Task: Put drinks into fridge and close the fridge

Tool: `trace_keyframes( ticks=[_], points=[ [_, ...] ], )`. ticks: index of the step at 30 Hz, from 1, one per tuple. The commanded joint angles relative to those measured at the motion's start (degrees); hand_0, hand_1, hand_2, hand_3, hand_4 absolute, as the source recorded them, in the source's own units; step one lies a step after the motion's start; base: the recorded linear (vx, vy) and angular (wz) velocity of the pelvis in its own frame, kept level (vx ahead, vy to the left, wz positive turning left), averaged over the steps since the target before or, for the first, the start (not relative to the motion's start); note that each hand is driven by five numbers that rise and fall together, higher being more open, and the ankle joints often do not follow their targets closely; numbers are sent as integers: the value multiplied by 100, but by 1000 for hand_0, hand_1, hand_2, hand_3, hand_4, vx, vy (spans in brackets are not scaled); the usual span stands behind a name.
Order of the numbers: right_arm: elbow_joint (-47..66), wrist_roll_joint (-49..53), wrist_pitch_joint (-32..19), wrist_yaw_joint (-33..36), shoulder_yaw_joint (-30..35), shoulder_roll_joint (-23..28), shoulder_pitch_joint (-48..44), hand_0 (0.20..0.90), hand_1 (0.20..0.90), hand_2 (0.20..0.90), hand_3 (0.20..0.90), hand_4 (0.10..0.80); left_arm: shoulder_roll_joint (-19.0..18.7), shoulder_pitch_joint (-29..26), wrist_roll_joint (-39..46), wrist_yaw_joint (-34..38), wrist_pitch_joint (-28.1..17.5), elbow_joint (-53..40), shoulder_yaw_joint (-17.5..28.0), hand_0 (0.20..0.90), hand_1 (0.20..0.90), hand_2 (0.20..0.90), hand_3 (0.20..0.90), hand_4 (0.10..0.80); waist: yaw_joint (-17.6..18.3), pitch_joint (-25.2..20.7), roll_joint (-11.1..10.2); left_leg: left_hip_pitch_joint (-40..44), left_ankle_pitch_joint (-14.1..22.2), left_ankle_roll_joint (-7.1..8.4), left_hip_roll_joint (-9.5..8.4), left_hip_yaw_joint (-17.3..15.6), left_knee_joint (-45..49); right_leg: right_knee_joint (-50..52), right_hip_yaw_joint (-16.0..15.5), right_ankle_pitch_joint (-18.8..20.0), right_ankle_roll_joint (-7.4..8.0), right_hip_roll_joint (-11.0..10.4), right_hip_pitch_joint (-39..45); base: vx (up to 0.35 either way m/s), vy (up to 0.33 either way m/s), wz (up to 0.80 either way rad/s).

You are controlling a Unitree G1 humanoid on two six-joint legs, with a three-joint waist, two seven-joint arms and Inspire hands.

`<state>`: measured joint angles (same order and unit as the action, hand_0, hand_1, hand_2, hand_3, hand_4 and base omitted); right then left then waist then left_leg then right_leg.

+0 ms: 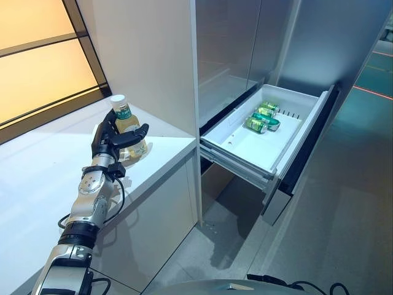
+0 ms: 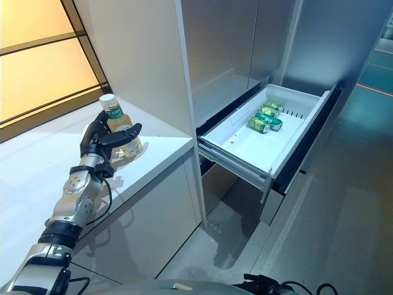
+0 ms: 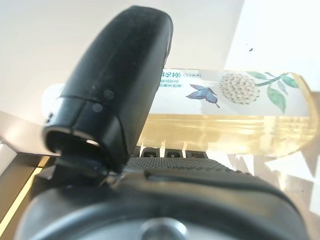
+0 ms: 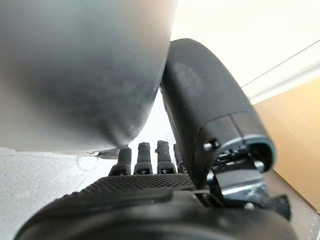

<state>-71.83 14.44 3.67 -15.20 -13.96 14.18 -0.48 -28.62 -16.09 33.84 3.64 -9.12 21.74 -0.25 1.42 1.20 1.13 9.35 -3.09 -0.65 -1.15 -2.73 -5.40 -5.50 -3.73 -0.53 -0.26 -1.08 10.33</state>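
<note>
So the bottle (image 1: 128, 126) stands upright on the white counter (image 1: 43, 166), pale yellowish drink inside, white cap, green label band under the neck. The left hand (image 1: 113, 140) has its fingers (image 1: 102, 134) and thumb open round the bottle's body, not yet gripping it; the wrist view shows the thumb lying across the label with the butterfly and flower print. The bottle's base looks like it's on or just above the counter, can't tell which.

To the right of the counter there's the fridge (image 1: 245, 49), tall grey doors, with its lower drawer (image 1: 258, 144) pulled out. Green cans (image 1: 264, 117) lie on their sides at the back of the drawer, close together.

The right hand (image 4: 200, 145) only shows in its own wrist view, fingers straight and relaxed, holding nothing.
</note>
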Motion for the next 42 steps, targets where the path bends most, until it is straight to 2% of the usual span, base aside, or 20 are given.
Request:
trace_keyframes(
  ticks=[1, 6, 7, 8, 9, 23, 25, 28, 31, 32, 34, 37, 42],
  points=[
    [-334, -50, 1, -126, -254, -60, -74, 900, 900, 900, 900, 800, -388, -1266, 106, 32, -737, -27, 313, 900, 900, 900, 900, 800, 31, -243, 35, 144, 489, -89, -53, -223, 40, 165, -41, 187, 310, -221, -158, 0, 0, 0],
    [-318, -32, 4, -112, -253, -70, -61, 900, 900, 900, 900, 800, -387, -1252, 102, 26, -707, -30, 305, 900, 900, 900, 900, 800, 39, -241, 31, 147, 486, -97, -60, -221, 41, 170, -26, 192, 305, -211, -164, 0, 0, 0],
    [-315, -27, 7, -107, -257, -73, -59, 900, 900, 900, 900, 800, -382, -1254, 104, 17, -726, -17, 304, 604, 604, 604, 554, 454, 40, -241, 29, 145, 486, -96, -59, -223, 40, 165, -23, 194, 306, -209, -163, 0, 0, 0],
    [-316, -28, 9, -108, -252, -70, -57, 900, 900, 900, 900, 800, -388, -1255, 120, 28, -730, -27, 294, 408, 408, 408, 326, 226, 40, -241, 28, 147, 486, -96, -61, -223, 41, 161, -22, 196, 306, -208, -158, 0, 0, 0],
    [-307, -35, 16, -120, -244, -61, -55, 900, 900, 900, 900, 800, -394, -1260, 111, 43, -721, -59, 300, 300, 300, 300, 200, 100, 45, -239, 24, 150, 488, -96, -60, -224, 40, 160, -19, 197, 305, -205, -158, 0, 0, 0],
    [-223, 37, -70, -197, -276, -58, -50, 900, 900, 900, 900, 800, -357, -1221, 140, 78, -723, -219, 277, 300, 300, 300, 200, 100, 38, -245, 1, 124, 483, -91, -62, -205, 40, 140, -16, 211, 299, -186, -170, 0, 0, 0],
    [-107, 87, -281, -279, -320, -59, -35, 900, 900, 900, 900, 800, -359, -1240, 566, -108, -731, -238, 267, 300, 300, 300, 200, 100, 45, -241, -6, 119, 479, -90, -65, -197, 40, 137, -14, 220, 304, -185, -174, 0, 0, 0],
    [292, 210, -692, -245, -411, -28, -81, 900, 900, 900, 900, 800, -110, -1249, 1766, -740, -698, -601, 289, 300, 300, 300, 200, 100, 49, -227, -20, 113, 471, -83, -61, -184, 40, 126, -19, 239, 298, -188, -174, 0, 0, 0],
    [1167, 137, -919, 26, -449, 21, -181, 900, 900, 900, 900, 800, 312, -1159, 2622, -1314, -632, -1362, 260, 300, 300, 300, 200, 100, 56, -183, -38, 114, 462, -88, -59, -157, 40, 119, -1, 266, 277, -185, -170, -23, -8, 1],
    [1558, -47, -1146, 115, -498, 55, -206, 900, 900, 900, 900, 800, 428, -1139, 2918, -1604, -589, -1610, 242, 300, 300, 300, 200, 100, 57, -169, -48, 107, 456, -86, -55, -151, 40, 115, 0, 273, 274, -188, -172, -40, -19, 0],
    [2621, -165, -980, 413, -605, 132, -214, 900, 900, 900, 900, 800, 600, -1085, 3173, -1942, -533, -2023, 204, 300, 300, 300, 200, 100, 84, -138, -69, 98, 451, -79, -52, -145, 40, 110, 6, 284, 272, -192, -180, -51, -22, -2],
    [4258, -230, -773, 706, -617, 197, -182, 900, 900, 900, 900, 800, 692, -1004, 3200, -2255, -561, -2582, 41, 300, 300, 300, 200, 100, 144, -85, -106, 77, 447, -68, -43, -156, 40, 98, 24, 298, 278, -198, -196, -58, -30, -2],
    [6552, -293, -580, 535, -273, 432, -368, 900, 900, 900, 900, 800, 652, -879, 2930, -2619, -610, -3198, -166, 300, 300, 300, 200, 100, 215, -10, -140, 51, 453, -63, -40, -202, 40, 65, 99, 319, 315, -189, -227, -59, -24, -1]
  ],
)
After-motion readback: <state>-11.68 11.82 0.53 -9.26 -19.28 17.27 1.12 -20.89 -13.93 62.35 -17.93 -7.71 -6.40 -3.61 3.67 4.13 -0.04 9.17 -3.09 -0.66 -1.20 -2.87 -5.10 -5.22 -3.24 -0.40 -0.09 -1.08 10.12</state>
